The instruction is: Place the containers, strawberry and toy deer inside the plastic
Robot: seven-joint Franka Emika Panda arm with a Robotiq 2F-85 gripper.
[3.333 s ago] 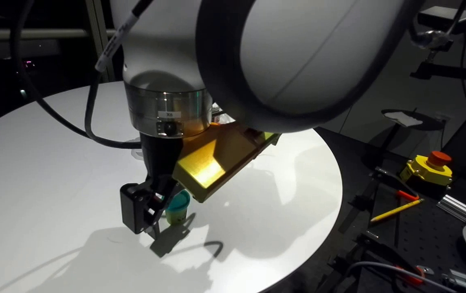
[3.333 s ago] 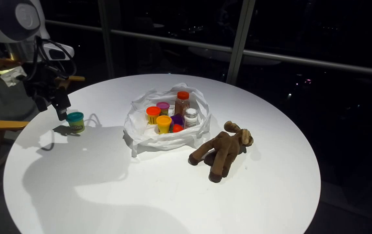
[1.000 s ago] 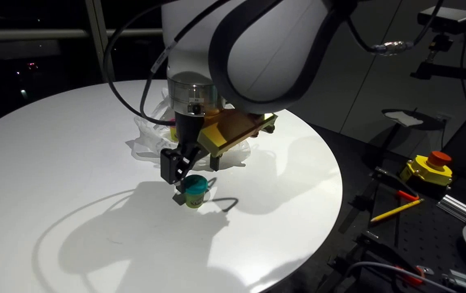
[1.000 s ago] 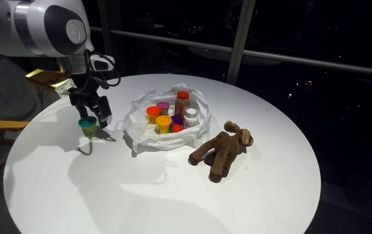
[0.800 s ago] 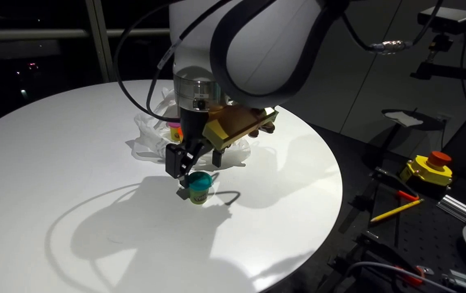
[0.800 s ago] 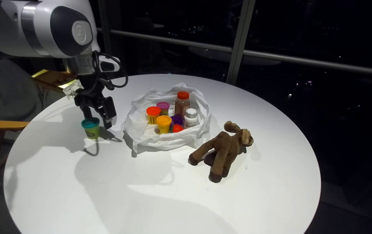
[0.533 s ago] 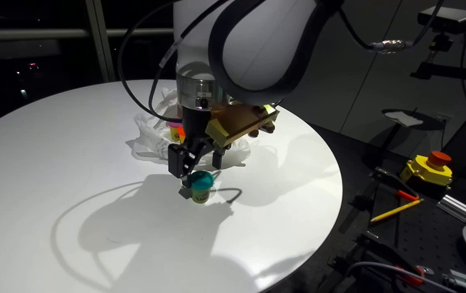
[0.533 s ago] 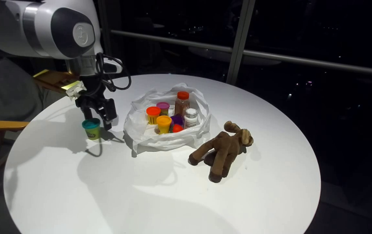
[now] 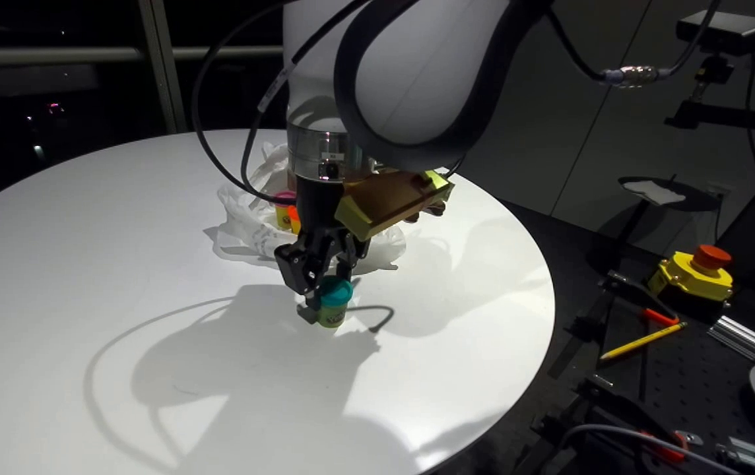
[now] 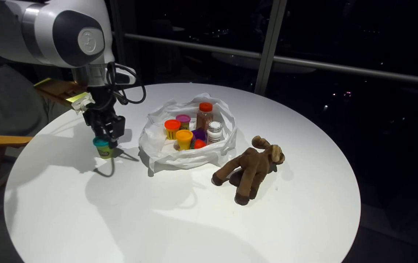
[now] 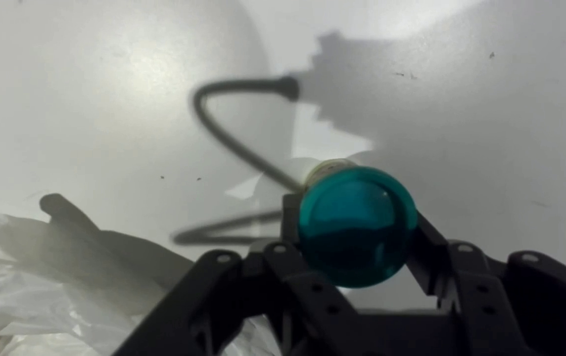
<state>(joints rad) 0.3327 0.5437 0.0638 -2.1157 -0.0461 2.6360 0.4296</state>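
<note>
The pincer [image 11: 354, 232] is partway closed around the teal-lidded cup [image 10: 104, 151], its jaws parted only by the cup's width. In the wrist view the fingers [image 11: 290, 215] lie against the lid on two opposite sides, and the cup's pale body peeps out past the lid's edge. In both exterior views the cup stands on the table [image 10: 194, 223], upright or nearly so, outside the plastic bag [image 10: 185, 161] and apart from it.

The bag rests on the table with its mouth spread wide, its crumpled film making a low wall. Inside it, in an exterior view, sit the orange-lidded cup [image 10: 172, 130], the yellow cup [image 10: 184, 141] and, behind these, the pink-lidded cup [image 10: 183, 119]. The red-lidded brown jar [image 10: 204, 118] is at the back, with the pale-capped jar [image 10: 215, 136] in front of it. The purple container [image 10: 199, 134], partly hidden, is between the yellow cup and the pale-capped jar; the strawberry [image 10: 199, 144] lies just before it.

The toy deer [image 10: 251, 162] lies on the table, outside the bag and just beside it, legs splayed. Beyond the table's edge are a yellow pencil [image 9: 643, 341] and a yellow box [image 9: 688, 280].
</note>
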